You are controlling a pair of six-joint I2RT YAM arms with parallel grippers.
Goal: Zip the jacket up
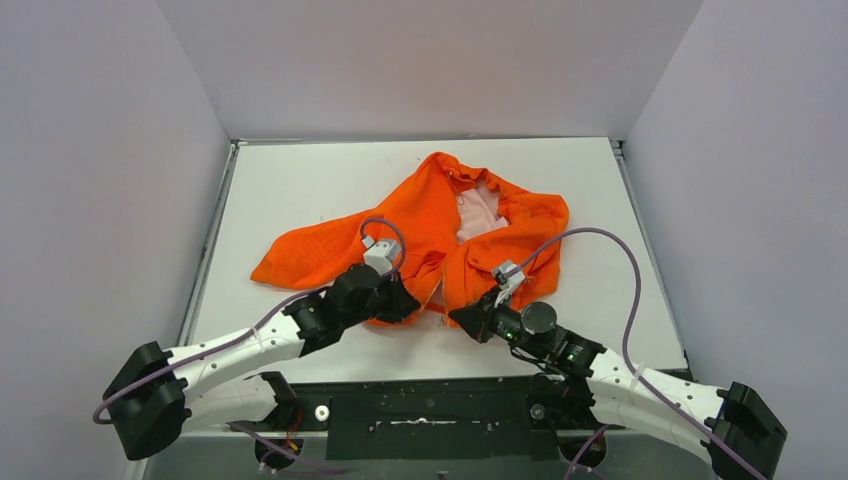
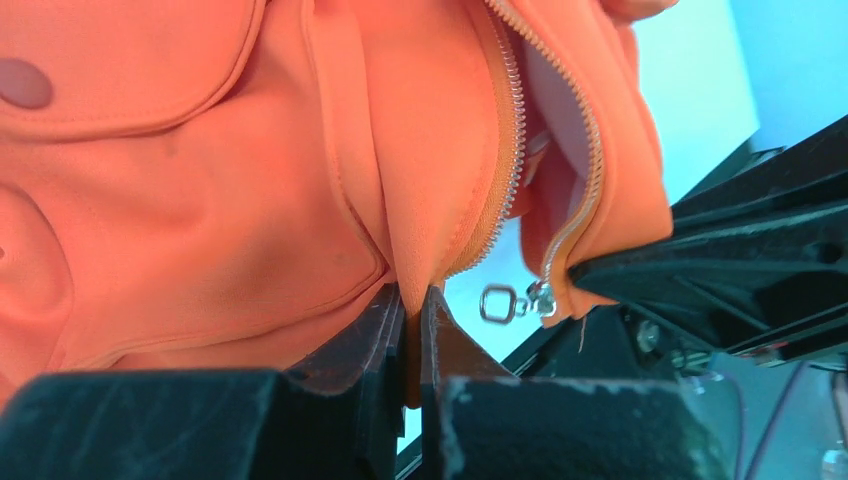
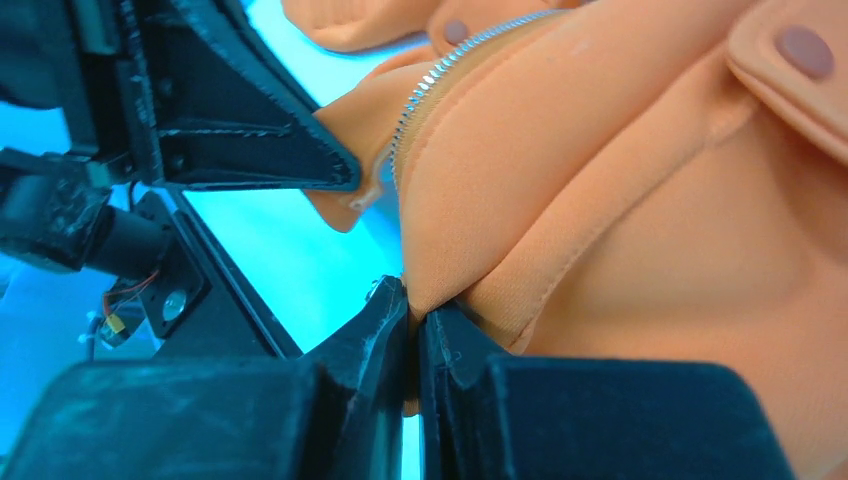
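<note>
The orange jacket (image 1: 430, 225) lies crumpled in the middle of the table, its front open with pale pink lining (image 1: 480, 212) showing. My left gripper (image 1: 408, 300) is shut on the bottom hem of the jacket's left front panel (image 2: 300, 200). My right gripper (image 1: 458, 317) is shut on the bottom hem of the right panel (image 3: 600, 200). In the left wrist view the light zipper teeth (image 2: 515, 130) run up both open edges, and the metal slider with its square pull (image 2: 497, 304) hangs at the bottom of the right edge, next to the right gripper's fingers (image 2: 700, 270).
The white table (image 1: 300, 190) is walled at the back and sides. The dark front rail (image 1: 420, 400) carries both arm bases. A purple cable (image 1: 600, 240) loops over the jacket's right side.
</note>
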